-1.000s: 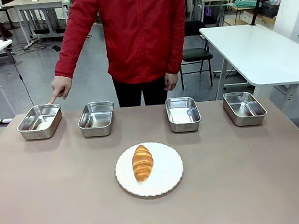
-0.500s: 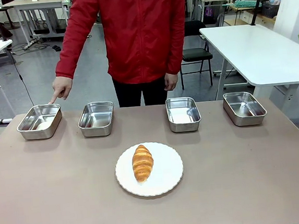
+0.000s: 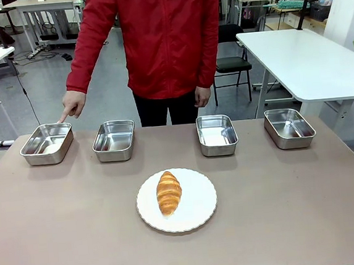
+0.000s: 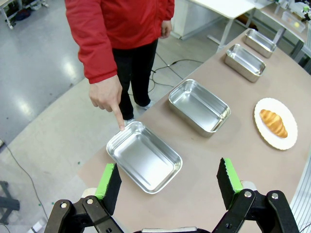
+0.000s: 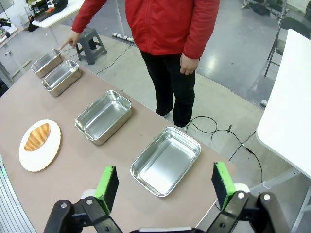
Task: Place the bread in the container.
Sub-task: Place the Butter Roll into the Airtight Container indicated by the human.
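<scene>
Front view: nothing moved; person's hand points at shallow steel pan, bench far-left corner.
Pick not begun: golden-brown croissant untouched; left end effector, right end effector apart.

- The plate is set on the table, near its middle.
- The bread is laid on the plate, left of the plate's centre.
- Four pans are lined up in a row behind the plate. The container is farthest left, a second pan is behind-left, a third pan is behind-right, and a fourth pan is farthest right.
- The person is placed behind the plate, beyond the table's far edge.
- The person's hand is held at the container's far rim, one finger pointed down.
</scene>
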You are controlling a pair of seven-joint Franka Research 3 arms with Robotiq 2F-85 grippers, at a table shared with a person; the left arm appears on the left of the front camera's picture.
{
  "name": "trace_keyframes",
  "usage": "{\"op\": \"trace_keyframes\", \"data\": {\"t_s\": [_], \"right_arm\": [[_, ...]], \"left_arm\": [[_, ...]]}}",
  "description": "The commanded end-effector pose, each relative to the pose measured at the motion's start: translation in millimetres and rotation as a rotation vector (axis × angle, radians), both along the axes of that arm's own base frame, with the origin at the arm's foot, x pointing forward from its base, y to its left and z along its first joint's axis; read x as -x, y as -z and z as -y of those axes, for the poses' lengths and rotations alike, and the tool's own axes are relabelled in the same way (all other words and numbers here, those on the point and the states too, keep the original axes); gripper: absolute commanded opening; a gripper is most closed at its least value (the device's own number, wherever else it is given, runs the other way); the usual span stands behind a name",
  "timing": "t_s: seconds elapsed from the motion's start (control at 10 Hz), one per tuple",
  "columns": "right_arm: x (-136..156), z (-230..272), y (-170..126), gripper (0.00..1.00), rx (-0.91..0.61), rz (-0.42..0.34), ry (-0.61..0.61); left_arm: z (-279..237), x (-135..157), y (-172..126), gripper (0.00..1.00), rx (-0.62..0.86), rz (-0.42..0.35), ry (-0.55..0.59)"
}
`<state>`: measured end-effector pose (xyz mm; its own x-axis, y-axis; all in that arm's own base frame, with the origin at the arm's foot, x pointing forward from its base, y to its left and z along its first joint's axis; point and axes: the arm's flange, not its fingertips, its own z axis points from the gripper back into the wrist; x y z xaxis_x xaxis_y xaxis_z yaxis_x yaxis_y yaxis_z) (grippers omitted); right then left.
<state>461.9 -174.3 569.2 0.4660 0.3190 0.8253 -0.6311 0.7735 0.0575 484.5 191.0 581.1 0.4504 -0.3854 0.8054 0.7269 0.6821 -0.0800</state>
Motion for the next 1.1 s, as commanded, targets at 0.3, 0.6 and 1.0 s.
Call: {"op": "trace_keyframes", "data": {"t_s": [0.3,0.6,1.0], "right_arm": [[0.3,-0.6,-1.1,1.0,-0.002,0.004,-0.003],[0.3,-0.6,-1.1,1.0,-0.002,0.004,-0.003],[0.3,-0.6,-1.1,1.0,-0.002,0.004,-0.003]], "left_arm": [[-0.3,0.9,0.2,1.0,0.008,0.009,0.013],[-0.3,0.9,0.2,1.0,0.008,0.009,0.013],[0.0,0.0,0.0,1.0,0.0,0.0,0.0]]}}
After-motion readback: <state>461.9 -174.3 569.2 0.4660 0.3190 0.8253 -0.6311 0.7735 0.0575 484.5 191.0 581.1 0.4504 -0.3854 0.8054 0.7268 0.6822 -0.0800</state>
